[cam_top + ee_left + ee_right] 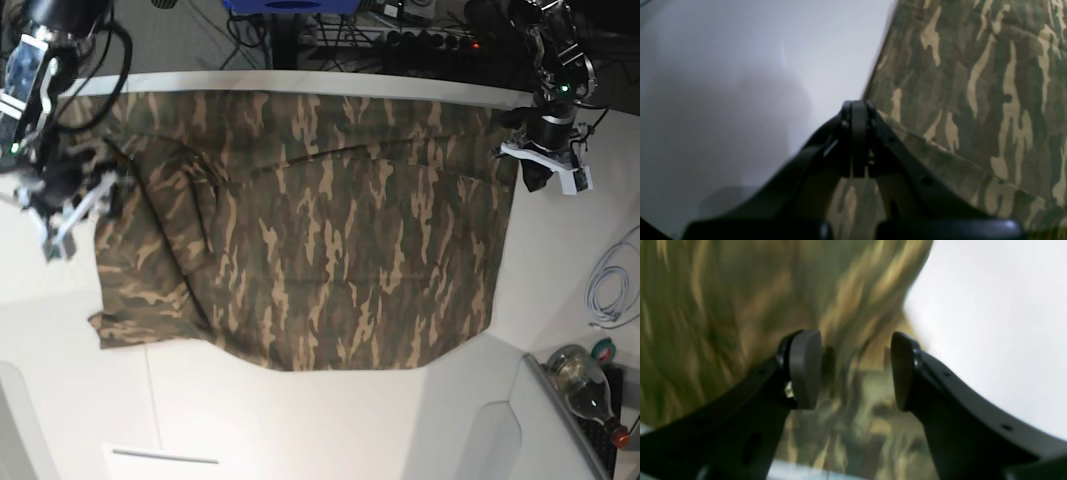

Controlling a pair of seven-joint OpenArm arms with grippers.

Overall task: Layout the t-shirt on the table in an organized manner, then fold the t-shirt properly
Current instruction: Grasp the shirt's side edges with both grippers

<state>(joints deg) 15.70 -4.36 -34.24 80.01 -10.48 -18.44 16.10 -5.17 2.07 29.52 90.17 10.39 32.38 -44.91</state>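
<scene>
T-shirt (310, 240) spread across table (330, 420), left claw (858, 140) shut and empty above its hem, right claw (855, 370) parted.

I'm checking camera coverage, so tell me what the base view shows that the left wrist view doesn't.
Only the base view shows the whole t-shirt spread flat on the table, both arms at opposite ends of it, the right claw over the shirt's edge, a glass bottle and a coiled white cable.

Only the left wrist view shows the left claw up close, its jaws shut and empty above the shirt's hemmed edge.

Both show camouflage cloth lying on the white tabletop.
</scene>
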